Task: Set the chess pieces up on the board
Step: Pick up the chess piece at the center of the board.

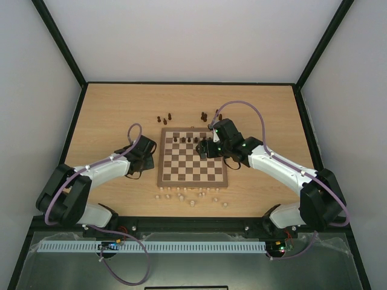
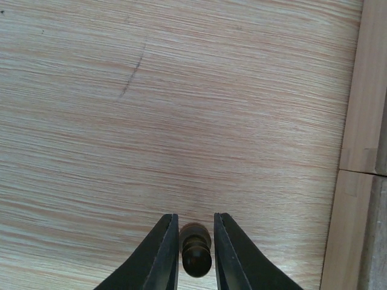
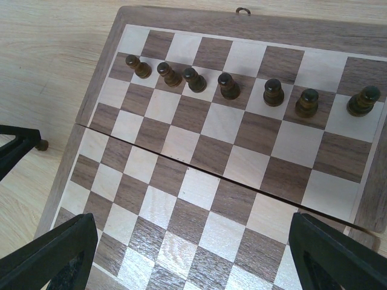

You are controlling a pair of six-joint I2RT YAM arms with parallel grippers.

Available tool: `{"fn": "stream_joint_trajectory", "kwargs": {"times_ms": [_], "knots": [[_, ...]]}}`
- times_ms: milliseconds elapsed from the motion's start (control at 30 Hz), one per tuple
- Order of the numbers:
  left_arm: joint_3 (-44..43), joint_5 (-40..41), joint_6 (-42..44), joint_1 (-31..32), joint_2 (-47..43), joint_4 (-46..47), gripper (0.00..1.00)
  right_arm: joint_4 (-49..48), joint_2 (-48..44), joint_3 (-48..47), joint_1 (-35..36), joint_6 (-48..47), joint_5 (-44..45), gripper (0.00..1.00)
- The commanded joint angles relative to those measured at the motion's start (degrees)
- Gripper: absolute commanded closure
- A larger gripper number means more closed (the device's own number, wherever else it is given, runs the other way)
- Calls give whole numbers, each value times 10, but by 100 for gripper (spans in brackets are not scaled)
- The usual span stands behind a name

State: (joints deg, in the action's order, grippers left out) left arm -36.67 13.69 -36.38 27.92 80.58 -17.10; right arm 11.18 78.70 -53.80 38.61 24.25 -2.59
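Note:
The board (image 1: 192,175) lies mid-table. Several dark brown chess pieces (image 3: 230,86) stand in one row along its far side. More dark pieces (image 1: 164,118) stand on the table behind the board. My left gripper (image 1: 147,156) is low over the table just left of the board, its fingers (image 2: 163,254) closed round a small dark pawn (image 2: 196,251). The board's light border (image 2: 357,121) shows at the right of that view. My right gripper (image 3: 193,260) hangs wide open and empty over the board's squares, near its right side (image 1: 207,148).
Pale beige pieces (image 1: 187,195) are scattered on the table in front of the board. More dark pieces (image 1: 208,114) stand behind its right half. A small metal hook (image 3: 243,10) sits on the board's far border. Black frame posts edge the table.

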Motion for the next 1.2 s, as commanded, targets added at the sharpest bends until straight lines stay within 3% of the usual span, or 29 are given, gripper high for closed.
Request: {"fn": "stream_joint_trajectory", "kwargs": {"times_ms": [0,267,533,667,900,1167], "knots": [[6,0,3,-4,-1,-12,80,0,-2,8,1,0,-7,12],[6,1,2,-4,-8,-21,79,-1,-4,9,1,0,-9,12],[7,-11,5,-4,1,-16,97,-1,-4,9,1,0,-10,12],[-6,-13,9,-4,-2,-22,98,-1,-4,10,1,0,-10,12],[-118,-9,30,-4,16,-45,98,0,-12,10,1,0,-7,12],[-244,-32,55,-1,116,-33,98,2,-5,7,1,-1,-5,12]]}}
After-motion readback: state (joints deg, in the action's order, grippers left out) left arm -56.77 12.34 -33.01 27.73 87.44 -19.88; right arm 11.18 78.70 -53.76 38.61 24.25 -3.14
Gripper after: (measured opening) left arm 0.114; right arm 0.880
